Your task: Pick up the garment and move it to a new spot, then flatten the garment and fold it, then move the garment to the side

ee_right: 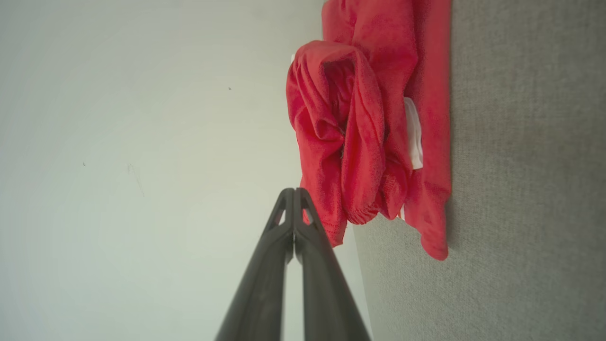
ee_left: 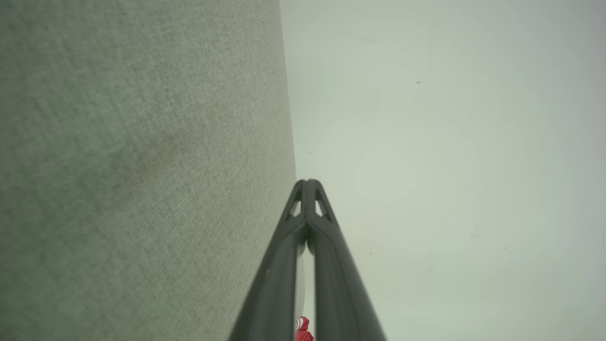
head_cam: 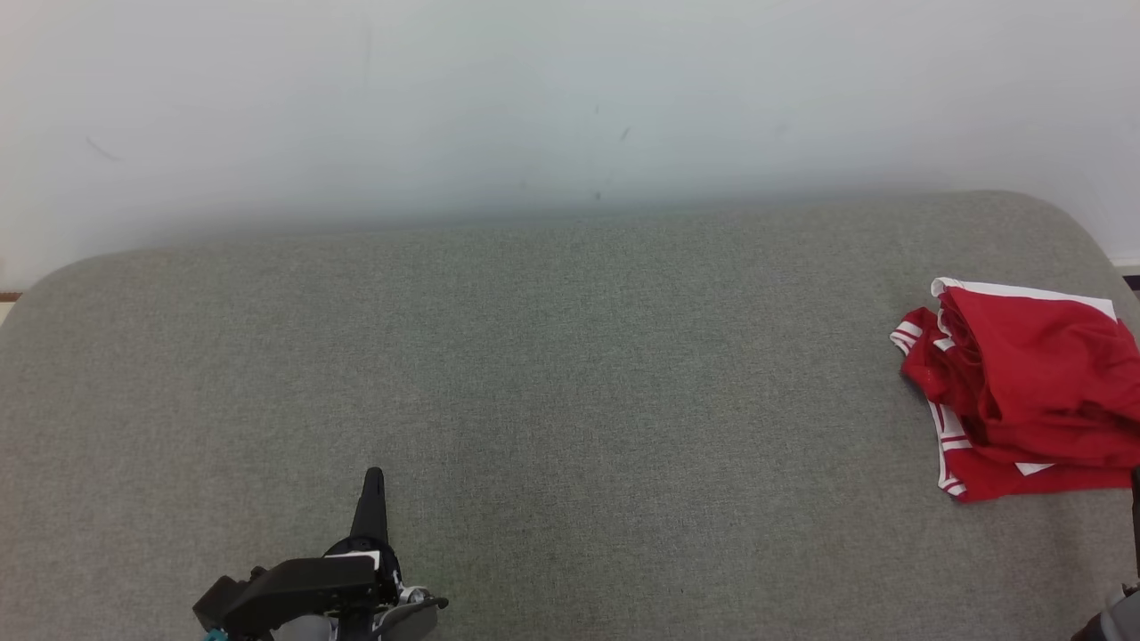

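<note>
Head view: a grey woven-fabric surface [head_cam: 534, 383] with rounded far corners spans the frame. Behind it, across the top, rises a pale wall [head_cam: 570, 98] with a few small dark marks. The red garment [head_cam: 1024, 392], trimmed and striped in white, lies bunched on the surface at the right edge of the frame, about mid-height; the frame edge cuts off its right side. The left claw [head_cam: 373, 481] sits at the lower left, pointing up the frame, well apart from the garment. Its two dark fingers are pressed into a single point, clenched on nothing. In the lower right corner a thin dark strip and a bit of pale casing are cut off by the frame edge, too little to identify. In the right wrist view the right claw [ee_right: 294, 192] is likewise clenched and empty, its fingertips meeting. Its tip sits near the lower hem of the crumpled cloth; whether it touches cannot be told. A white patch peeks out among the red folds. In the left wrist view only a sliver of red and white shows between the finger bases at the bottom edge, and the rest of the garment is hidden behind them.
</note>
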{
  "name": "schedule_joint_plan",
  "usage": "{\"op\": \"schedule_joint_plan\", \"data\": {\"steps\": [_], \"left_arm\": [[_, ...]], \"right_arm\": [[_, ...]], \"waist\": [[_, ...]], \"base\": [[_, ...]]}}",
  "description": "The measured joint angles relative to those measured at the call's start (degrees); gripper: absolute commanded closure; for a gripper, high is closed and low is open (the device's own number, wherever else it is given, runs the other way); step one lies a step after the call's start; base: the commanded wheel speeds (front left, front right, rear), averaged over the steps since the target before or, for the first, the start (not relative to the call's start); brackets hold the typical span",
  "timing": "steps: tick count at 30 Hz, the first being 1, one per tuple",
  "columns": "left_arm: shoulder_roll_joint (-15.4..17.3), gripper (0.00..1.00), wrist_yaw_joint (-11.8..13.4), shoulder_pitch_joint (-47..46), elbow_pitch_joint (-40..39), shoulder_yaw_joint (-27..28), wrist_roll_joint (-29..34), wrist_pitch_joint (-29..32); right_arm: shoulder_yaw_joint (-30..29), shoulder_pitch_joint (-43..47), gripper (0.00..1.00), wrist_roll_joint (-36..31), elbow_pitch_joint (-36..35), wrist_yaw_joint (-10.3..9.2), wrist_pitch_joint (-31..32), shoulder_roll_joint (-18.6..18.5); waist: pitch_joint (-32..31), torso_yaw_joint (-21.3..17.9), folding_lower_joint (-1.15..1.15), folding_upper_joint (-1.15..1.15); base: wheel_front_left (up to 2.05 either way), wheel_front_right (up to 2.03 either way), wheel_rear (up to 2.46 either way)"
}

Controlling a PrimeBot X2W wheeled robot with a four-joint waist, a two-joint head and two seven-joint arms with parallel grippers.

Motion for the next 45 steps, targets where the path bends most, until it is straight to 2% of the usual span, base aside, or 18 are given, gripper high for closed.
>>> {"op": "schedule_joint_plan", "data": {"steps": [45], "left_arm": [[0.00, 1.00, 0.00, -0.04, 0.00, 0.00, 0.00, 0.00]], "right_arm": [[-0.51, -0.14, 1.00, -0.44, 0.00, 0.00, 0.32, 0.14]], "waist": [[0.00, 0.00, 0.00, 0.00]], "base": [[0.00, 0.00, 0.00]]}}
